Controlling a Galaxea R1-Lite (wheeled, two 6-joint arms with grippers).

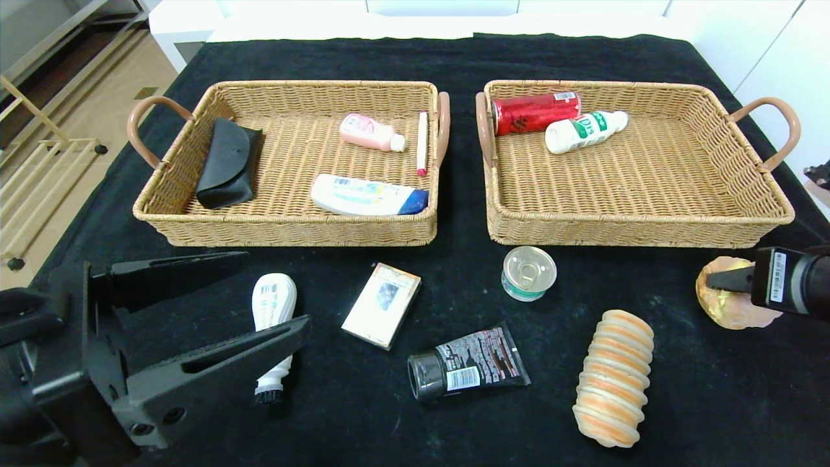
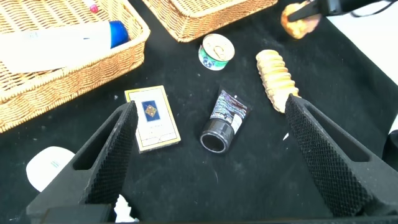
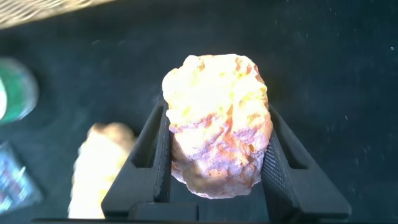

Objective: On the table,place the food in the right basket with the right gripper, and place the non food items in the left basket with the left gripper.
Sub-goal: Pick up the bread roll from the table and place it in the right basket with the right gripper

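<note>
My right gripper is shut on a lumpy golden fried food piece at the table's right edge, in front of the right basket. My left gripper hangs open well above the table at the front left, over a white bottle with a black brush tip. Loose on the cloth lie a card box, a black tube, a tin can and a ridged bread roll.
The left basket holds a black case, a pink bottle, a thin pen-like stick and a white-and-blue tube. A red can and a white-green bottle lie in the right basket.
</note>
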